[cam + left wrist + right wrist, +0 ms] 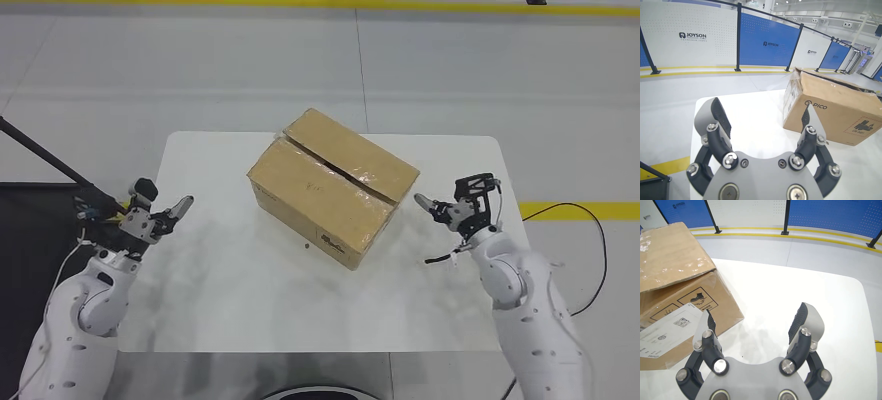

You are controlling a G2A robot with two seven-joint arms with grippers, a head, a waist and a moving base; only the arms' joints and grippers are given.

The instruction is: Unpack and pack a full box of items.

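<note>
Top view: cardboard box (333,185) sits closed on the tabletop (250,290), left claw (762,103) and right claw (754,308) both spread empty. Looks like unpacking hasn't started; flaps need prying next.

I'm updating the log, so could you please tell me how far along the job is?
Done: nothing yet; the box sits on the table with its flaps folded down, slightly gaping. In hand: nothing; the left end effector and right end effector are open and empty, either side of the box. Left: open it, unpack, repack.
</note>
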